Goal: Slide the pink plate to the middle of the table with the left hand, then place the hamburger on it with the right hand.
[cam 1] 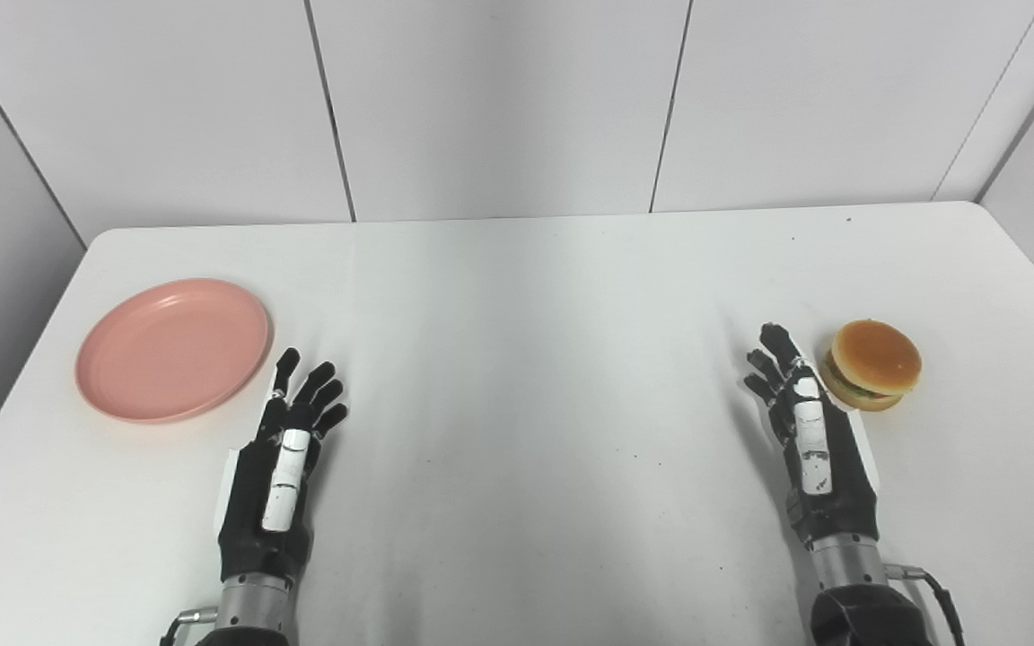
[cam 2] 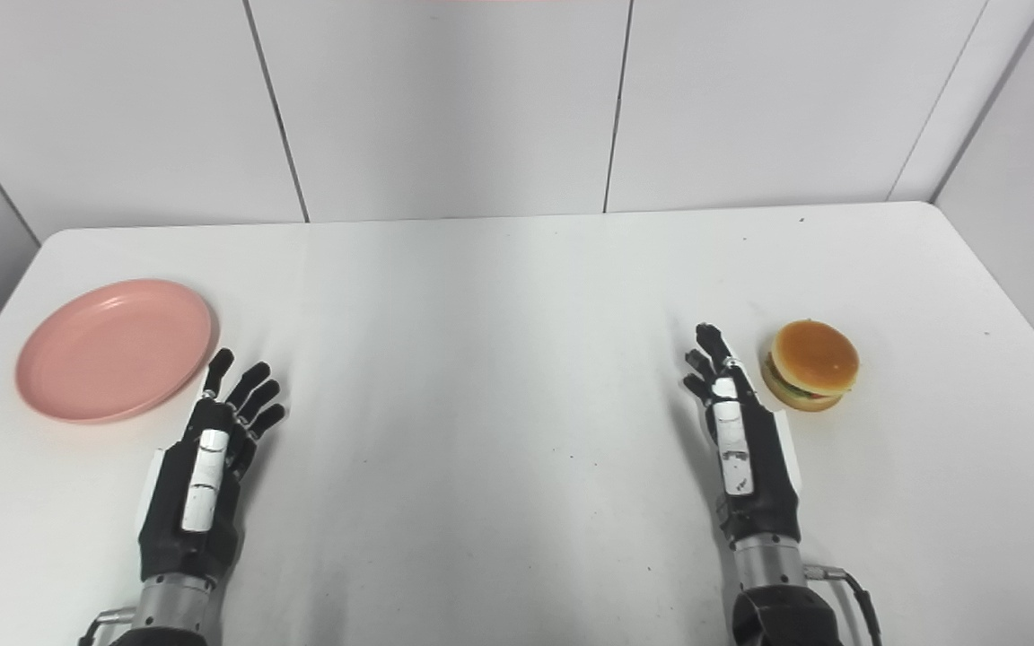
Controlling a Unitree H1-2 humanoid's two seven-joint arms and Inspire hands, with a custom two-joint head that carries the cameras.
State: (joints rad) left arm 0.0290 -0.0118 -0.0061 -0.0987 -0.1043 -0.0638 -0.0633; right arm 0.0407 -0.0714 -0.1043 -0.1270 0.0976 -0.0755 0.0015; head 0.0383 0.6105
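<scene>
Nothing begun yet. Pink plate still at nine o'clock on the table, near its left edge; hamburger at three o'clock, well apart from it. Left hand spread and empty, just beside the plate's near rim at its five o'clock. Right hand spread and empty too, fingertips just beside the hamburger.

Likely trouble: pressing on the shallow rim could tip the plate instead of sliding it; smooth white surface could let it overshoot the middle. Stray brush from the right hand could nudge the hamburger toward the right edge.

Plain white table, rounded corners, faint specks; pale panelled walls behind.
</scene>
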